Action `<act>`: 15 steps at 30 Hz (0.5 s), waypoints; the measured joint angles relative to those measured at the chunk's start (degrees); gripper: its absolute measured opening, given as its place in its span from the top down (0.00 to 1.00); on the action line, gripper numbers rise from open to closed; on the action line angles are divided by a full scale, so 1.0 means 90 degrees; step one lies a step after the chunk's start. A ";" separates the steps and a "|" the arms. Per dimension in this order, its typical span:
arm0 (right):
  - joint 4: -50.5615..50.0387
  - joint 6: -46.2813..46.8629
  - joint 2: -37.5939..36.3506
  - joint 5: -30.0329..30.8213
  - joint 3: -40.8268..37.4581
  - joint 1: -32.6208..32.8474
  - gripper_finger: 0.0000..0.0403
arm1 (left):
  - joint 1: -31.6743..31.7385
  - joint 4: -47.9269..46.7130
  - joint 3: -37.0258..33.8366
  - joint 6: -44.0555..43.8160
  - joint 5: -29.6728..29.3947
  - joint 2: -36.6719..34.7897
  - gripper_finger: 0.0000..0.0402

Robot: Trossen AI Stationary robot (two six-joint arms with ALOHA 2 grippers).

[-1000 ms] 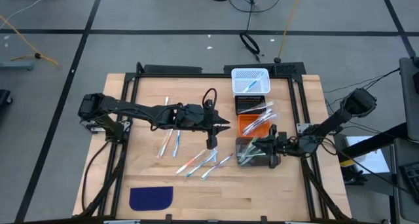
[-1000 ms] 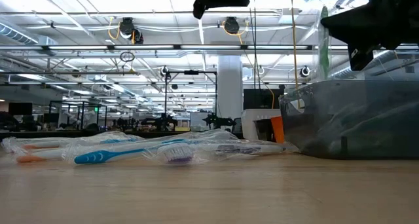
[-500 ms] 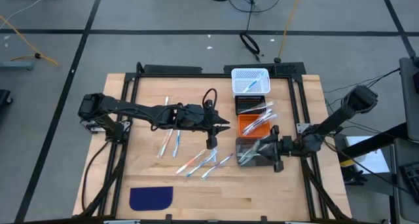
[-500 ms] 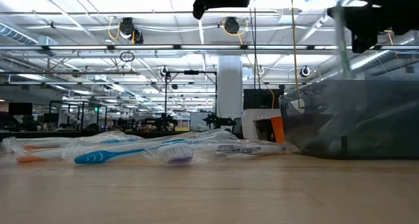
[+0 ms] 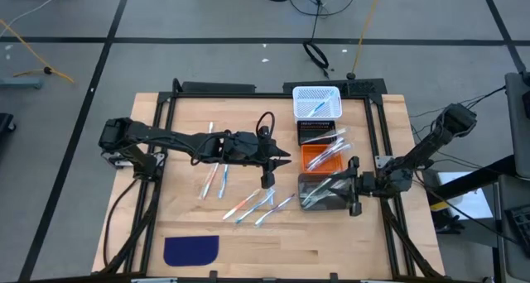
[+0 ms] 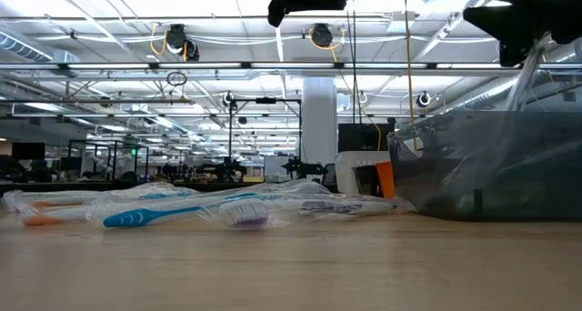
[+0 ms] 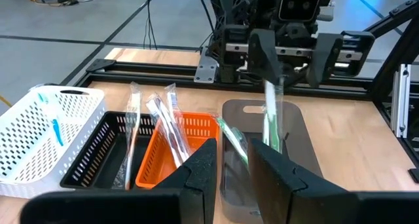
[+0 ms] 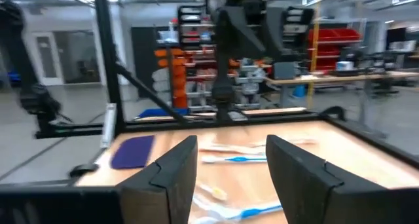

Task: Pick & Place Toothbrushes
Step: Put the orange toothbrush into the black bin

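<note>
High view: right gripper open over grey bin; left gripper hovers mid-table.

I am working in a big industrial robotics lab. Beyond my wooden table, long rows of ceiling lights are shining over more black-framed workstations. Behind the table, shelving with red bins is standing, and cables are trailing over the grey floor beside it.
</note>
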 joint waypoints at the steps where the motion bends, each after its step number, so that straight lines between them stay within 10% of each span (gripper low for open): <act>1: -0.0061 -0.0063 -0.0058 0.0095 0.0000 0.0000 0.57 | 0.0000 0.0000 0.0000 0.0000 0.0002 0.0000 0.78; 15: -0.1971 0.0538 -0.0842 0.0896 -0.0007 0.0095 0.59 | 0.0000 -0.0019 0.0000 0.0000 0.0005 0.0000 0.78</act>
